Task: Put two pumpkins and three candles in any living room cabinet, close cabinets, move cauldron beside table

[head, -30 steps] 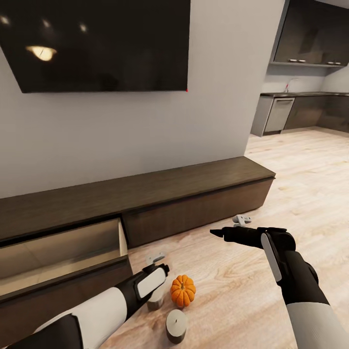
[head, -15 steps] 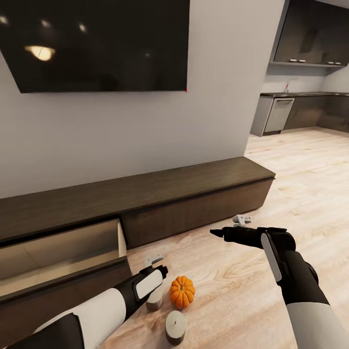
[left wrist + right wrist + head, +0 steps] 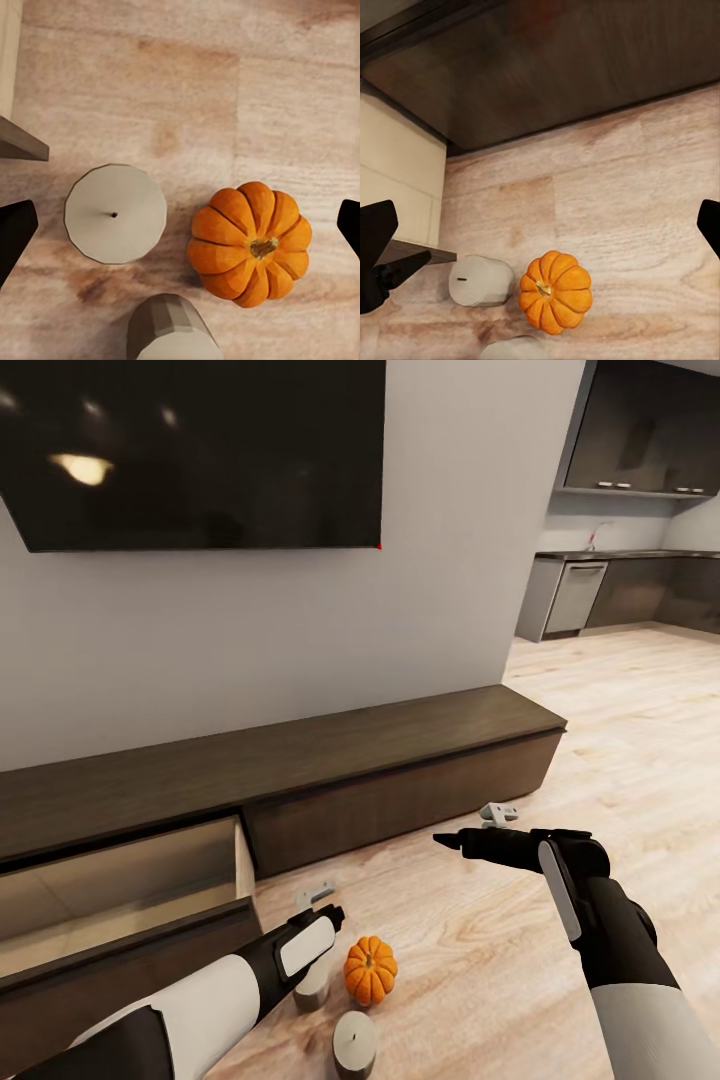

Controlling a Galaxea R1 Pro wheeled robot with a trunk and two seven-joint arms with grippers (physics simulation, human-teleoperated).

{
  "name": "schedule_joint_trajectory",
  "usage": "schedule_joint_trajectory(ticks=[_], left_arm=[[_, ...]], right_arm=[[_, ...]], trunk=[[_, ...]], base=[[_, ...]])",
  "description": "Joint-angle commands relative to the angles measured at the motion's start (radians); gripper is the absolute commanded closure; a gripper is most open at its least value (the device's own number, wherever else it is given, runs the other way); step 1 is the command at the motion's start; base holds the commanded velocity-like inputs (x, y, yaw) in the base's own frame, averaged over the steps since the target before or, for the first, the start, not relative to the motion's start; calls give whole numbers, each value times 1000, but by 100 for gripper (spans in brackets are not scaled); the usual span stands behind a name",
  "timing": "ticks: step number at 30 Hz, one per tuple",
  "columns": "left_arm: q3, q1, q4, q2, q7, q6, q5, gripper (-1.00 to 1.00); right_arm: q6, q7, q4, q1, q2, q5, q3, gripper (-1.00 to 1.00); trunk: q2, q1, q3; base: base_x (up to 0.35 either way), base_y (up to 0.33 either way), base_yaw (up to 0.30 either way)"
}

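While I hold my left gripper (image 3: 180, 225) over the floor cluster, its jaws stand wide open, one dark tip at each edge of the wrist view, straddling both the pumpkin (image 3: 250, 250) and the upright candle (image 3: 115, 214) beside it. A second candle (image 3: 172, 330) stands close to both, nearer to me. In the head view all three sit on the wood floor (image 3: 620, 720), just in front of the cabinet (image 3: 400, 760), near its open drawer (image 3: 130, 880) at the left (pale inside, nothing visible in it from here).

My right gripper (image 3: 445, 841) hangs out over the floor to the right, well apart from the cluster. Its jaws also look open in its own wrist view, holding nothing.

My worry is the spacing. With pumpkin and candle side by side between the jaws, a straight descent could close on both or knock the candle over, and a toppled candle would likely roll. The pumpkin's ribbed round body could squirt out of an off-centre pinch. I'd centre on one item first. The drawer's front edge lies close by the candle, so a careless lift could clip it.
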Motion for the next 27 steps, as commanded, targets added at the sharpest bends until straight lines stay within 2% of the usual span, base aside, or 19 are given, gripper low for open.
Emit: schedule_joint_trajectory(ticks=[1,11,13,15,18,22,27], left_arm=[[0,0,0,0,0,0,0,-100],[0,0,2,3,0,0,-2,-100],[0,0,2,3,0,0,-3,-100],[0,0,2,4,0,0,-3,-100],[0,0,2,4,0,0,-3,-100],[0,0,0,3,0,-1,-3,-100],[0,0,-2,3,-1,-4,-3,-100]], right_arm=[[0,0,0,0,0,0,0,-100],[-1,19,-5,0,-1,-6,0,-100],[-1,104,-7,0,-2,-7,-4,-100],[-1,243,-5,0,-6,-6,-7,-100],[-2,384,1,0,-10,-5,-7,-100],[-2,450,3,0,-11,-6,-8,-100],[-2,462,2,0,-11,-7,-8,-100]], trunk=[[0,0,0],[-2,4,-35],[-2,4,-35],[-2,4,-39],[-3,6,-50],[-4,8,-66],[-5,10,-85]], base=[[0,0,0],[0,0,0],[0,0,0],[0,0,0],[0,0,0],[0,0,0],[0,0,0]])
